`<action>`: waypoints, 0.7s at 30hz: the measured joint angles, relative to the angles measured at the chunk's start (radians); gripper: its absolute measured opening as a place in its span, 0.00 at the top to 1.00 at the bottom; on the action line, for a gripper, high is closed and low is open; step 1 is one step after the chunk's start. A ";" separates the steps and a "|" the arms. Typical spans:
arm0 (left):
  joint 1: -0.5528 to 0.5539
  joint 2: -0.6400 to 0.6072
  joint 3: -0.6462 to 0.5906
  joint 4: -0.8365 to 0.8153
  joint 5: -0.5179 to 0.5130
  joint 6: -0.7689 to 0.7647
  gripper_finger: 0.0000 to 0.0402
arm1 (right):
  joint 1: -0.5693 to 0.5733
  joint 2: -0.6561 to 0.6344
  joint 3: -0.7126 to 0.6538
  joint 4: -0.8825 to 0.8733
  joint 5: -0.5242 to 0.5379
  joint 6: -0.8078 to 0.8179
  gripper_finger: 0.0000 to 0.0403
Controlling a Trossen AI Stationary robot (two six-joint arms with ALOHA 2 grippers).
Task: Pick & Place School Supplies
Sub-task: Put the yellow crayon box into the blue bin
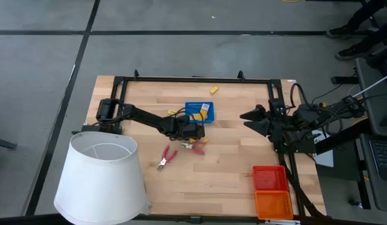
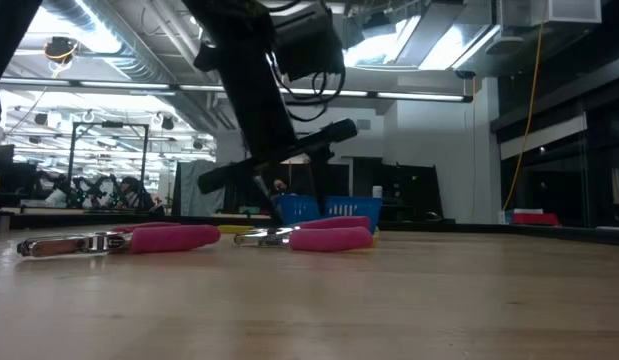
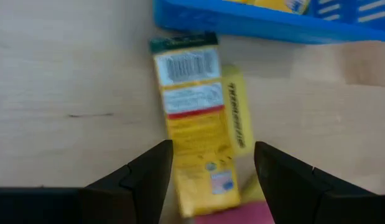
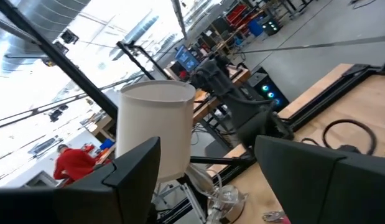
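Note:
My left gripper [image 1: 193, 133] [image 3: 214, 149] is open above the middle of the table, just on the near side of the blue tray [image 1: 201, 112]. Its fingers stand on either side of a flat yellow pack with a pale label [image 3: 195, 134], which lies flat on the wood. One red-handled plier [image 1: 196, 147] lies by that pack, the other [image 1: 166, 157] nearer the lampshade. Another yellow pack [image 1: 206, 107] lies in the blue tray, one [image 1: 214, 90] near the far edge and one [image 1: 171, 112] left of the tray. My right gripper [image 1: 246, 117] [image 4: 208, 143] waits open at the right, raised.
A big white lampshade [image 1: 102, 178] stands at the near left corner. A red tray [image 1: 269, 177] and an orange tray [image 1: 272, 204] sit at the near right corner. In the low view the pliers [image 2: 309, 237] [image 2: 119, 240] lie in front of the blue tray [image 2: 324, 209].

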 joint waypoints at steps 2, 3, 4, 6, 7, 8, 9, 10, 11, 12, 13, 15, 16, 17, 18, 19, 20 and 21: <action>0.011 0.000 0.000 -0.012 0.008 0.000 0.44 | 0.006 -0.006 0.000 -0.003 0.000 -0.006 0.34; 0.016 0.000 0.000 -0.011 0.015 0.001 0.44 | 0.009 -0.011 0.000 -0.002 0.000 -0.008 0.34; 0.019 0.000 0.000 -0.012 0.017 0.002 0.44 | 0.012 -0.015 0.000 -0.002 -0.001 -0.012 0.34; 0.022 0.000 0.000 -0.012 0.014 0.002 0.44 | 0.017 -0.022 0.000 -0.002 -0.001 -0.020 0.34; 0.022 0.000 0.000 -0.012 0.010 0.002 0.44 | 0.020 -0.025 0.000 -0.003 0.000 -0.023 0.34; 0.024 0.000 0.000 -0.013 0.010 0.002 0.44 | 0.022 -0.028 0.000 -0.003 0.000 -0.025 0.34; 0.026 0.000 0.000 -0.013 0.012 0.004 0.44 | 0.024 -0.031 0.000 -0.002 0.000 -0.028 0.34; 0.027 0.000 0.000 -0.013 0.020 0.009 0.44 | 0.024 -0.033 0.000 -0.002 0.000 -0.028 0.34; 0.029 0.000 0.000 -0.014 0.026 0.017 0.44 | 0.024 -0.035 0.000 -0.002 0.000 -0.029 0.34; 0.033 0.000 0.000 -0.015 0.032 0.021 0.44 | 0.024 -0.035 0.000 -0.002 0.000 -0.032 0.34; 0.035 0.005 0.000 -0.016 0.033 0.025 0.44 | 0.024 -0.036 0.000 -0.002 0.000 -0.033 0.34; 0.037 0.012 0.000 -0.016 0.043 0.029 0.44 | 0.024 -0.036 0.000 -0.003 0.000 -0.033 0.34; 0.038 0.012 0.000 -0.017 0.047 0.030 0.44 | 0.024 -0.036 0.000 -0.003 0.000 -0.033 0.34; 0.038 0.015 0.001 -0.010 0.049 0.030 0.44 | 0.025 -0.036 0.000 -0.002 0.000 -0.033 0.34; 0.037 0.023 0.003 0.000 0.054 0.030 0.44 | 0.025 -0.036 0.000 -0.002 0.000 -0.033 0.34; 0.038 0.029 0.002 0.001 0.065 0.030 0.44 | 0.025 -0.035 0.000 -0.003 0.000 -0.033 0.34; 0.037 0.029 0.002 0.001 0.068 0.035 0.44 | 0.025 -0.036 0.000 -0.003 0.000 -0.033 0.34; 0.037 0.033 0.003 0.006 0.077 0.037 0.44 | 0.025 -0.036 0.000 -0.002 0.000 -0.033 0.34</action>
